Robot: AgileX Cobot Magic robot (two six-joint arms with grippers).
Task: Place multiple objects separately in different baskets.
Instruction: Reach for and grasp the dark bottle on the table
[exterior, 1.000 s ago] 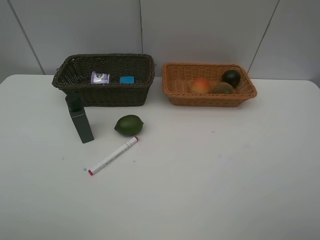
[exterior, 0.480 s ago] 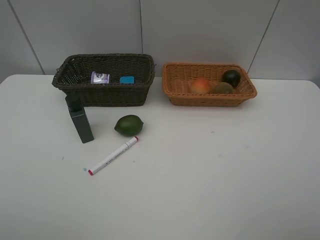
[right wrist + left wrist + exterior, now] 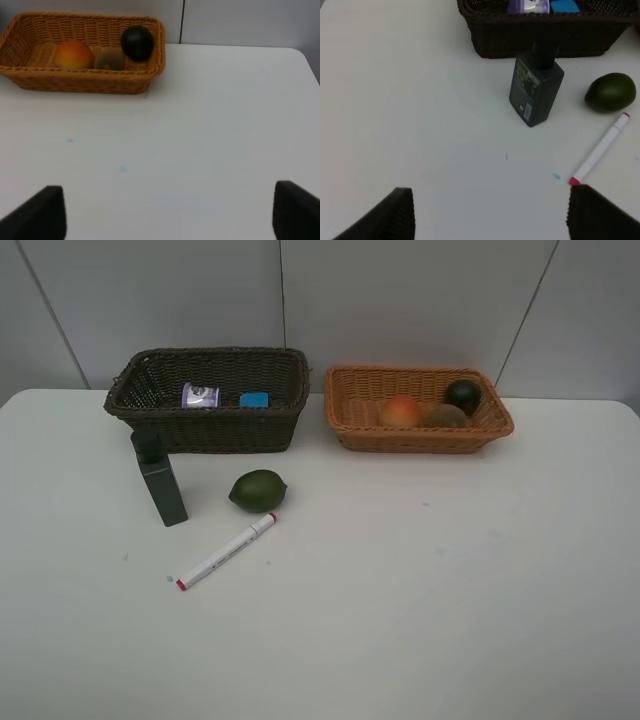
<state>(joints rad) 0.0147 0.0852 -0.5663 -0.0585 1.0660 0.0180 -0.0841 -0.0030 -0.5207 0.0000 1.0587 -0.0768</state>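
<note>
While the left hand (image 3: 491, 202) and right hand (image 3: 169, 200) gape empty, white table (image 3: 420, 620) meets grey wall (image 3: 400, 300).

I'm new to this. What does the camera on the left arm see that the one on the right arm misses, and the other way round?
Left wrist only: the dark green bottle, lime and marker on the white table, plus the dark brown basket with the purple-lidded jar and blue eraser inside.
Right wrist only: the tan basket holding the peach, kiwi and mangosteen.
Both: that table, and an open, empty gripper, the left gripper in one, the right gripper in the other.
</note>
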